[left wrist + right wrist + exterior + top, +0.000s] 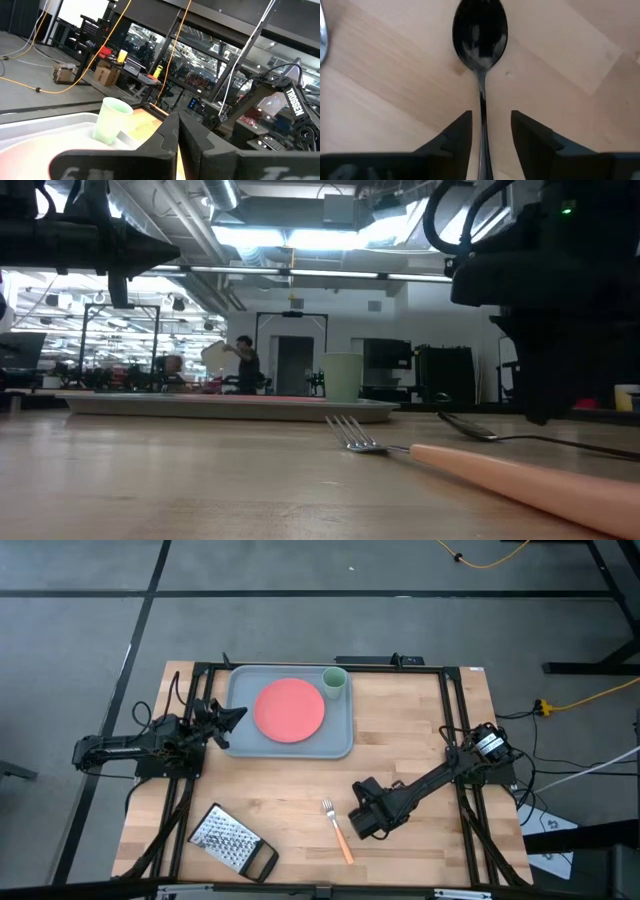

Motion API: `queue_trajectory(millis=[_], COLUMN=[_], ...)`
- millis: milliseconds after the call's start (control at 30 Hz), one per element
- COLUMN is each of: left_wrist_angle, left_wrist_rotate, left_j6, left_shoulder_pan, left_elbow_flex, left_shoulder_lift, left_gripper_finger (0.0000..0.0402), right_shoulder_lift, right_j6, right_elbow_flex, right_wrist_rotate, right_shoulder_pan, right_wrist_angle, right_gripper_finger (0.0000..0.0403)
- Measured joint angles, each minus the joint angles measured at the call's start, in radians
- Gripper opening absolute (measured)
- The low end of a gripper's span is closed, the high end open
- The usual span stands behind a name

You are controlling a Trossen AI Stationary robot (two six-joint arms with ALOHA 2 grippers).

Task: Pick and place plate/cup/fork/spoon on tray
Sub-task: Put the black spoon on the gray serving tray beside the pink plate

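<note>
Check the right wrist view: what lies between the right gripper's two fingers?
The spoon: its slim handle runs through the gap in the open right gripper, untouched by either finger, over bare wood.

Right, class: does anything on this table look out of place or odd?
A metal grater lies at the table's front left, unrelated to the tableware. Otherwise all is tidy: plate and cup upright on the tray, fork and spoon flat on the wood.

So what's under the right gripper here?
The spoon lies on the table, its handle between the open fingers of the right gripper. The handle's end is hidden.
</note>
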Motion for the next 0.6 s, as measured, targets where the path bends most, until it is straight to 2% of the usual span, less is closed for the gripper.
queue_trajectory(millis=[267,600], left_wrist_angle=[0.0,-0.001], left_wrist_rotate=[0.0,0.0], left_j6=[0.0,0.0], left_shoulder_pan=[0.0,0.0], left_elbow_flex=[0.0,0.0], left_shoulder_lift=[0.0,0.0], left_gripper_finger=[0.0,0.0], right_shoulder_lift=[0.001,-0.001], right_j6=[-0.075,-0.145], right_elbow_flex=[-0.07,-0.077], right_wrist_rotate=[-0.062,-0.084], right_shoulder_pan=[-0.032,-0.045], right_wrist_angle=[0.12,0.155], right_gripper_finger=[0.0138,0.0127])
